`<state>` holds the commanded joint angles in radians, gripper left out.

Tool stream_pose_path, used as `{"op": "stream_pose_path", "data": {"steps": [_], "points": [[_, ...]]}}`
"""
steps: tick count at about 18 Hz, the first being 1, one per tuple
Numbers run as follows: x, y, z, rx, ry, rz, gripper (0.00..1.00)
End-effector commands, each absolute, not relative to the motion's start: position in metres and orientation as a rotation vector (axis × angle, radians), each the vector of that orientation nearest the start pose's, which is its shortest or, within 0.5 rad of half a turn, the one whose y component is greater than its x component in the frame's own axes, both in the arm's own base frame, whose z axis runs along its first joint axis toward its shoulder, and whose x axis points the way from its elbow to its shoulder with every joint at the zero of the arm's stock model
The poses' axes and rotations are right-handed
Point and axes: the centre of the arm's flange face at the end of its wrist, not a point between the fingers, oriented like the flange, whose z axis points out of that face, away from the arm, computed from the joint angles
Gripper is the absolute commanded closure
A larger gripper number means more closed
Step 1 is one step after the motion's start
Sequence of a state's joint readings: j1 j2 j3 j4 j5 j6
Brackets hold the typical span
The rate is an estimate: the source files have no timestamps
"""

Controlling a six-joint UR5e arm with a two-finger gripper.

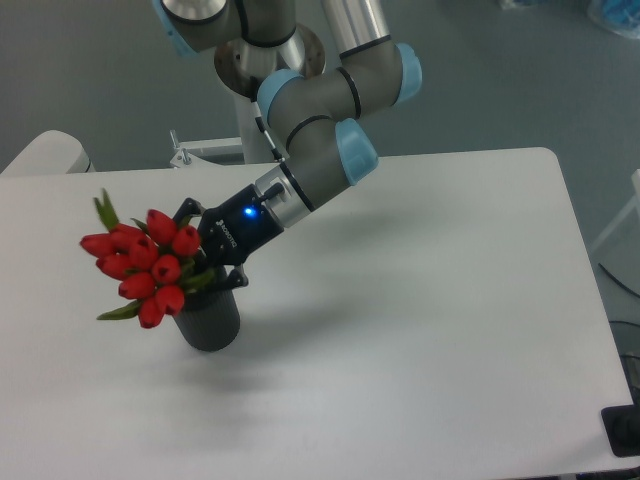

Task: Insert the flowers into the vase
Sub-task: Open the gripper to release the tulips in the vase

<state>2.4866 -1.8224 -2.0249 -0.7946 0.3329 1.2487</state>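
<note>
The tight bunch of red tulip buds with pointed green leaves [143,264] hangs tilted out to the left of the short, dark grey, matte cylindrical vase [210,319], the blooms leaning over the vase's left rim while the stem end points down and right toward the mouth. The black two-finger gripper [207,268] reaches in at a slant from the upper right and is pinching the bunch low down, at the stems just behind the blooms — a hold that leaves the wide head free and keeps the narrow end available to enter the opening. Its fingers sit right at the vase's rim, so the stems seem to be inside the mouth, though the blooms hide the exact depth. The vase stands upright on the white table [430,330], near its left side. The bunch looks tilted but seated — it likely needs no righting before release.
</note>
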Motion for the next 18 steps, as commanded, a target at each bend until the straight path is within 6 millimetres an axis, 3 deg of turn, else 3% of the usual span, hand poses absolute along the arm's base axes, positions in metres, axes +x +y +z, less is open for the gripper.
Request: {"op": "stream_pose_path", "data": {"steps": [3,8,12,15,18], "points": [[-0.265,0.487,0.295,-1.911,0.370,-0.582,0.00],[-0.278,0.475,0.296,-1.913,0.350,-0.548,0.00],[-0.287,0.439,0.306,-1.951,0.406,-0.393,0.00],[-0.311,0.421,0.310,-1.956,0.369,-0.336,0.00],[-0.347,0.397,0.327,-1.957,0.319,-0.244,0.00]]}}
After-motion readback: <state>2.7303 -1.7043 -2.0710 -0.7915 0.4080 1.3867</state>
